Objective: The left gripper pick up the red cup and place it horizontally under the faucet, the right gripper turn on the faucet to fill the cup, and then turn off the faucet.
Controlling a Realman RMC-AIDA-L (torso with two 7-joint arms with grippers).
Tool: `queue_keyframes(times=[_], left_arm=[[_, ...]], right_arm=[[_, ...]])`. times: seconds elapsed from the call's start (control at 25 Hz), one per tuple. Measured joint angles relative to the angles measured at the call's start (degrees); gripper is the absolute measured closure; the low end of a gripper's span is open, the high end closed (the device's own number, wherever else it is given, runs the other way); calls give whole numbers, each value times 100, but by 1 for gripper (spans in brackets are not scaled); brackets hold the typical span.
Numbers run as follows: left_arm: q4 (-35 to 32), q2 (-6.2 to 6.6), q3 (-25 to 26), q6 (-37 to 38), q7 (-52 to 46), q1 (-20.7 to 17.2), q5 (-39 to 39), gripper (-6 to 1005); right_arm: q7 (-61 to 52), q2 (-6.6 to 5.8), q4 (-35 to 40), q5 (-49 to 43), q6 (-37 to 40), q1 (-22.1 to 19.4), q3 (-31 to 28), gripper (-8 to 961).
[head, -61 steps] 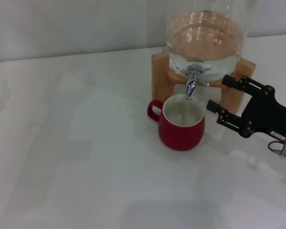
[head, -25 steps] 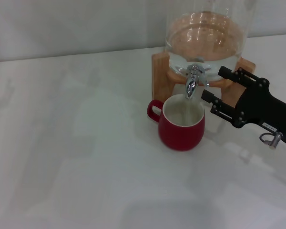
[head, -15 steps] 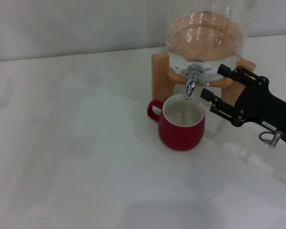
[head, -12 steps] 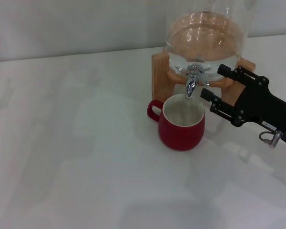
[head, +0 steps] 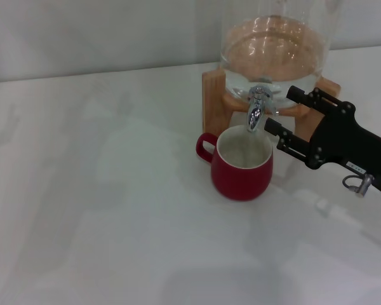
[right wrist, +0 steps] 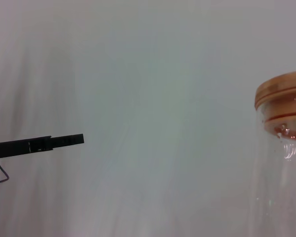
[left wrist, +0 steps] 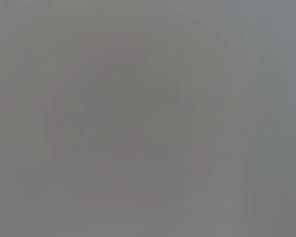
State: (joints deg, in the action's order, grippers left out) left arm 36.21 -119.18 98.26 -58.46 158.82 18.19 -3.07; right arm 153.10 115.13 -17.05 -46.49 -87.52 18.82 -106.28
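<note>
The red cup (head: 241, 168) stands upright on the white table, its handle pointing left and its white inside open directly beneath the spout of the faucet (head: 256, 109). The chrome faucet juts from the front of the clear glass jar (head: 273, 44) on its wooden stand (head: 213, 101). My right gripper (head: 279, 108), all black with open-frame fingers, hovers open just right of the faucet, its fingertips level with the lever and spout but apart from them. The left gripper is out of view; the left wrist view shows only flat grey.
The white table (head: 101, 190) spreads wide to the left and front of the cup. In the right wrist view the jar's wooden lid (right wrist: 281, 91) shows at one edge, and a thin black bar (right wrist: 39, 143) sticks out at the other.
My right gripper has moved up and left, closing in on the faucet from the right. Cup and jar have stayed put.
</note>
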Motion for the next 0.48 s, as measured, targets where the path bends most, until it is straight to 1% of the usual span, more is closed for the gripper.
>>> queue_keyframes(times=[0.48], left_arm=[[-21,0,-10,1,0,0,0,160]], right_arm=[[-3,1,0,0,57,65,-7,279]])
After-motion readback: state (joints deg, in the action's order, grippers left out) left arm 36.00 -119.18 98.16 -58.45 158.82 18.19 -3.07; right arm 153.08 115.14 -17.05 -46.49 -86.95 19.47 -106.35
